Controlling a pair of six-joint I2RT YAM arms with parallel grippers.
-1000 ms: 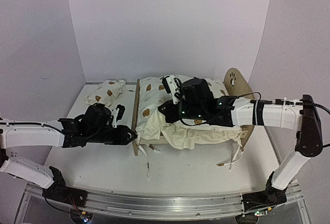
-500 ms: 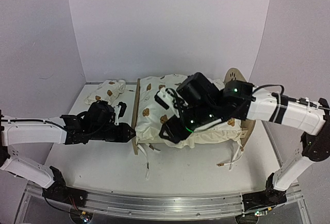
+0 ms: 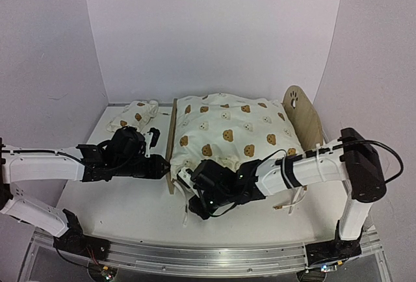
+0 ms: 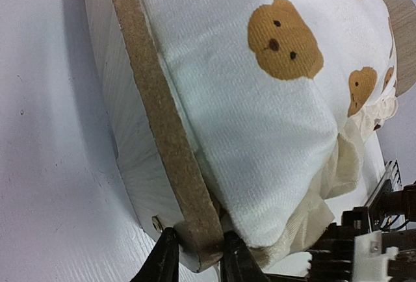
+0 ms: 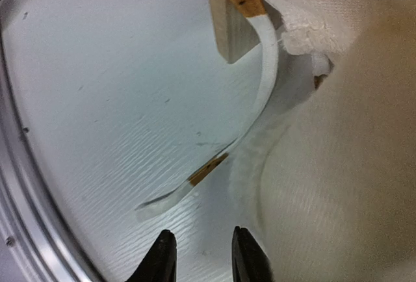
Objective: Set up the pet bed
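The pet bed has a plywood end board on the left and a paw-print board on the right. The cream bear-print cushion lies spread over it and hides the base. My left gripper is shut on the near corner of the left board; in the left wrist view its fingers clamp the board edge beside the cushion. My right gripper is low in front of the bed, open and empty, beside the cushion's ruffle and a loose tie.
The small bear-print pillow lies at the back left, beyond the left arm. Cushion ties trail on the white table in front of the bed. A bed leg stands ahead of my right fingers. Walls close the back and sides.
My right arm has come off the cushion and swung down to the table in front of the bed. The cushion now lies puffed up and uncovered. The left gripper has held its place.
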